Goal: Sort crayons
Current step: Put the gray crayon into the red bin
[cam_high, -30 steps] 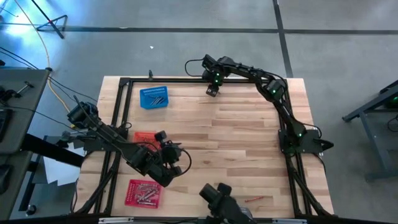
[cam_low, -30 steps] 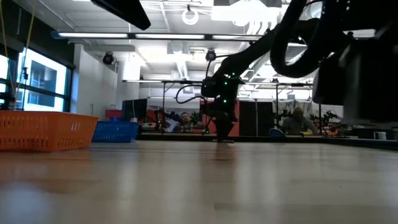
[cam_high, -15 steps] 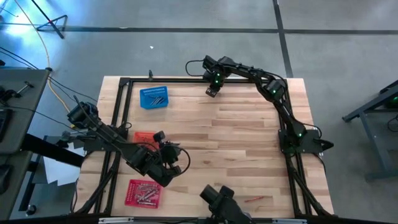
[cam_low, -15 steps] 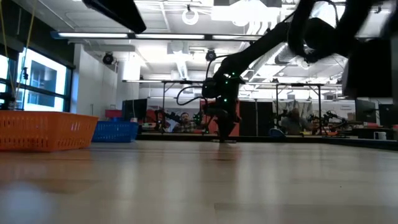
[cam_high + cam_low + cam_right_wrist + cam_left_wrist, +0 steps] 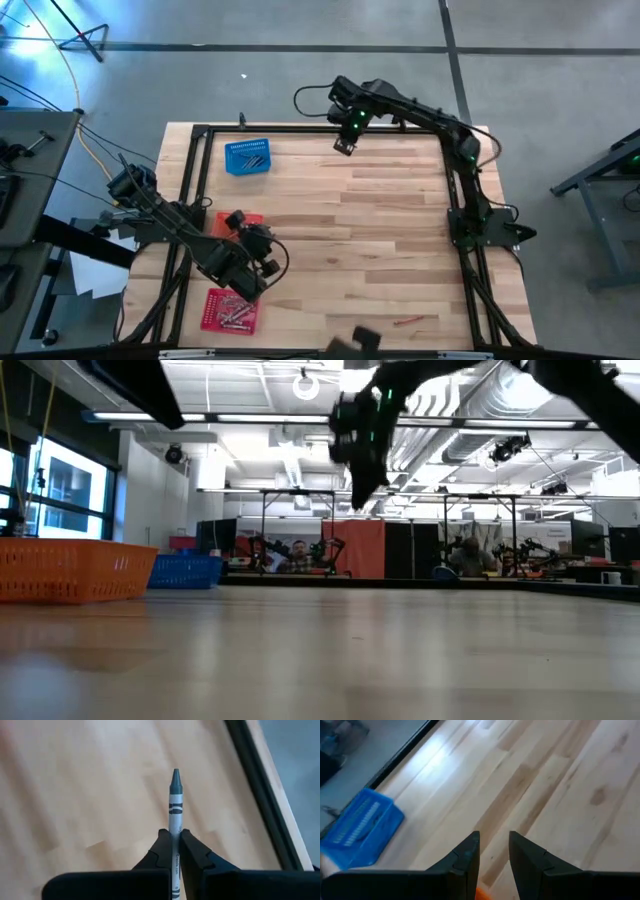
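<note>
A blue-grey crayon [image 5: 175,815] is clamped in the right gripper [image 5: 174,837] above the tabletop's [image 5: 380,210] far edge; so narrow a pinch could let it slip. The left gripper [image 5: 494,851] is held with jaws apart, empty.

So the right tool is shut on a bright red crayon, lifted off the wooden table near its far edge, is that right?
Not quite: the colour is wrong. The right wrist view shows the right tool shut on a greyish-blue crayon with a white paper wrapper, not a red one. The rest holds: in the low view it hangs above the light wooden table, near the far edge in the high view.
</note>
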`<state>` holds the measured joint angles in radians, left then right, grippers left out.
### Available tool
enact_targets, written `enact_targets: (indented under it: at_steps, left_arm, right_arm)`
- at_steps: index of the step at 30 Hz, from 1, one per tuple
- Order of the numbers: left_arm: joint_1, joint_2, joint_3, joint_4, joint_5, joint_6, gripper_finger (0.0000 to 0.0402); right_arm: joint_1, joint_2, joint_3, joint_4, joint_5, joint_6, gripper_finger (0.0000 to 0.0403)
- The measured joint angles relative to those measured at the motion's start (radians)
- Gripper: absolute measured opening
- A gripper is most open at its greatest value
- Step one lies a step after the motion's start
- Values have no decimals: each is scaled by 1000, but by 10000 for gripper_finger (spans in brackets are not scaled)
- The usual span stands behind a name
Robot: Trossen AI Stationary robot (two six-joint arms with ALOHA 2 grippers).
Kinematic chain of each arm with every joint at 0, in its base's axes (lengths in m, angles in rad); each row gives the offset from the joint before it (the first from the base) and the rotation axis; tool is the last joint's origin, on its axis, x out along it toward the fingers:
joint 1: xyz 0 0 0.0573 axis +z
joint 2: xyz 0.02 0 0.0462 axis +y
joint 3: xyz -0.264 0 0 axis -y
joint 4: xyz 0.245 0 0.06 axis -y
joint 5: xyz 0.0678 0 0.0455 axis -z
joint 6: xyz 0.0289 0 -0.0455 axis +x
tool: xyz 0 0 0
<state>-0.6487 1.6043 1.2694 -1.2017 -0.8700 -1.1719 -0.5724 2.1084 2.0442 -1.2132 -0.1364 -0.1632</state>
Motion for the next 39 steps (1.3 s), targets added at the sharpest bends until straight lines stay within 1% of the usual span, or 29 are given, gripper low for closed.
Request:
enact_targets:
  at_steps: [4, 7, 9, 11, 13, 17, 20, 23, 26, 29, 33, 37, 39]
  left_arm:
    - [-25, -1, -31, -76, -8, -78, 90]
    - [-44, -1, -92, -109, -3, -171, 90]
    - [-53, -1, -142, -103, -5, -227, 90]
    - [-63, -1, -190, -85, -34, -247, 90]
    - [-69, 0, -226, -55, -113, -250, 90]
    - [-66, 0, -241, -19, -346, -249, 90]
    - [-65, 0, -228, 1, -451, -234, 90]
    - [-67, 0, -213, 85, -543, -193, 90]
    - [-68, 0, -201, 227, -629, -109, 90]
    - [-72, 0, -197, 406, -697, 53, 90]
    - [-78, 0, -197, 625, -702, 327, 90]
    - [-94, 0, -197, 819, -687, 606, 90]
    - [-112, 0, -197, 906, -684, 720, 90]
  right_arm:
    - [119, -99, 1, -59, 5, 4, 1]
    - [245, -173, 1, -94, 5, 18, 1]
    - [339, -211, 2, -110, 32, 50, 1]
    - [439, -237, 2, -110, 85, 84, 1]
    - [539, -255, 2, -110, 156, 121, 1]
    - [721, -266, 2, -108, 344, 200, 1]
    - [816, -265, 2, -115, 461, 280, 1]
    - [893, -263, 2, -89, 583, 332, 1]
    - [949, -263, 0, -29, 698, 349, 1]
    - [982, -266, -53, 108, 731, 329, 1]
    - [1003, -266, -155, 242, 735, 303, 1]
    - [1008, -271, -255, 276, 825, 341, 1]
    - [999, -287, -320, 349, 835, 386, 1]
